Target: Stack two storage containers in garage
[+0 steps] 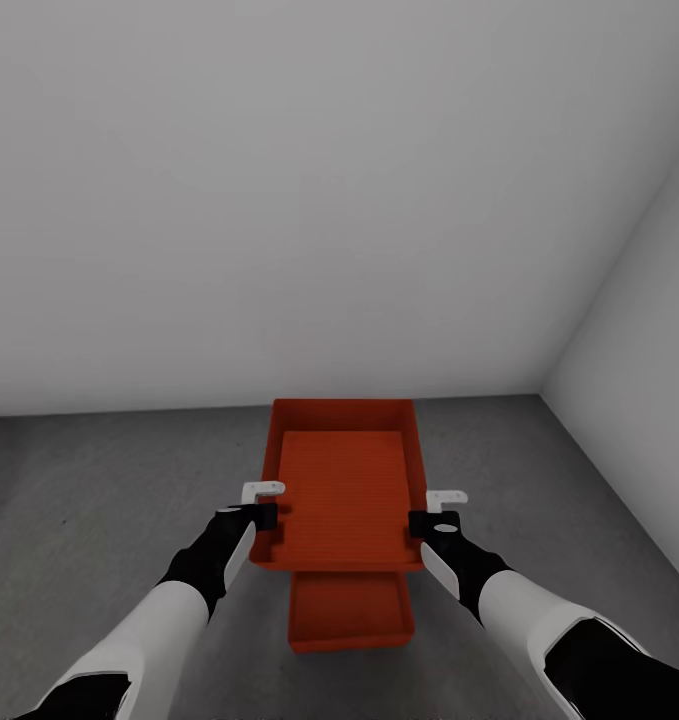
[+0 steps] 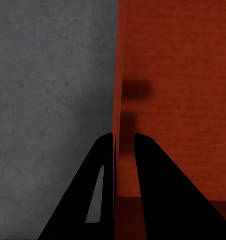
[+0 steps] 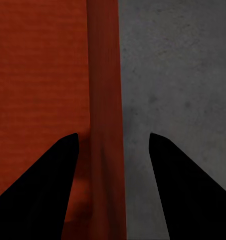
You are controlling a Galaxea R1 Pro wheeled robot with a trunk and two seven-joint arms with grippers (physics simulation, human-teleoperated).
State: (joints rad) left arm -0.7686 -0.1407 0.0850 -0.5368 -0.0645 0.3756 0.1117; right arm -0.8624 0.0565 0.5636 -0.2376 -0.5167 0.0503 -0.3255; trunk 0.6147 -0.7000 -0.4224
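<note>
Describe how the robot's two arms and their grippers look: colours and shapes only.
Both arms have glossy white forearm shells and black wrist sections. The left gripper and right gripper carry small white bracket-like pieces in the head view. In the wrist views, the fingers are plain black tapering wedges.

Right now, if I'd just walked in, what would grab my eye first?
The orange-red upper container, held up between the two arms over the grey concrete floor. The left claw pinches its side wall, while the right claw straddles the opposite wall with its fingers spread. A second matching container lies on the floor underneath, nearer the robot.
</note>
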